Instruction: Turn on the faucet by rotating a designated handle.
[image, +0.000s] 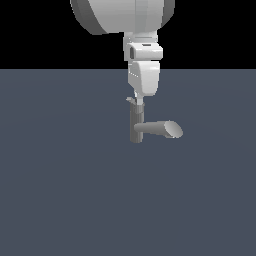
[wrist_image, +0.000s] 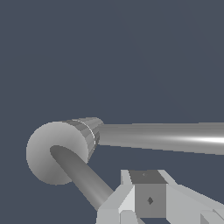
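Observation:
The faucet (image: 136, 125) is a grey upright post with a thick spout (image: 162, 129) pointing to the exterior view's right. The handle (image: 131, 100) is a thin light lever sticking out at the post's cap. My gripper (image: 138, 102) hangs straight down just above the cap, fingers together and holding nothing. In the wrist view the round cap (wrist_image: 48, 144) is seen from above, and the spout (wrist_image: 162, 138) runs off to one side. The handle (wrist_image: 81, 175) runs from the cap to just beside my gripper (wrist_image: 148, 192). Its far end is hidden by the fingers.
The faucet stands alone on a flat dark blue-grey floor (image: 60, 190). The arm's large white links (image: 125, 15) hang overhead at the top of the exterior view.

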